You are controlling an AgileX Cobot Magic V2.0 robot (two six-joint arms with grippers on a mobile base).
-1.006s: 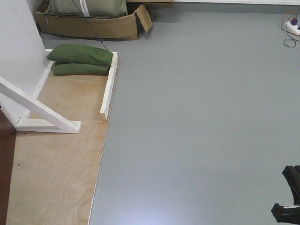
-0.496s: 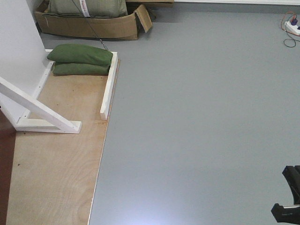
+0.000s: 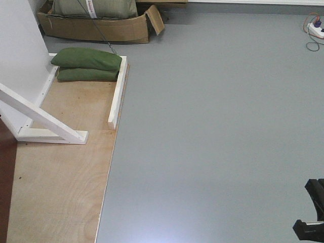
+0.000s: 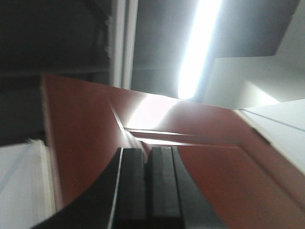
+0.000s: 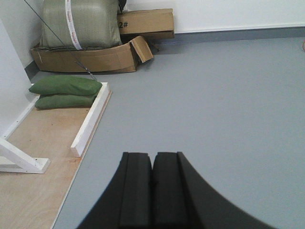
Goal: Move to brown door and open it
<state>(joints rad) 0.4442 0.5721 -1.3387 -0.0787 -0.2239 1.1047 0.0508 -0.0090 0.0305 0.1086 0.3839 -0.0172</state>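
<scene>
Grey floor (image 3: 212, 126) takes up most of the front view, running to the far wall. The brown door (image 4: 90, 143) fills the left wrist view: glossy reddish-brown, panel moulding showing, seen from below with a ceiling light strip (image 4: 198, 47) above it. It stands close ahead of my left gripper (image 4: 147, 191); I cannot tell if we touch. A reddish-brown strip at the front view's left edge may be the same door. A plywood base (image 3: 61, 177) lies left of the floor and carries a white wall panel (image 3: 17, 50). Against the far wall sits a torn cardboard tray (image 5: 90, 59) holding 1 large sack (image 5: 81, 21). A white diagonal brace (image 3: 35, 114) props the panel, and a white batten (image 3: 118, 91) edges the plywood. 2 green sandbags (image 3: 86, 59) are stacked on the plywood between panel and batten. The left gripper's fingers are pressed together, nothing between them. My right gripper (image 5: 152, 191) hangs over bare floor, pads also closed against each other, empty. A power strip (image 3: 316, 28) lies at the far right.
</scene>
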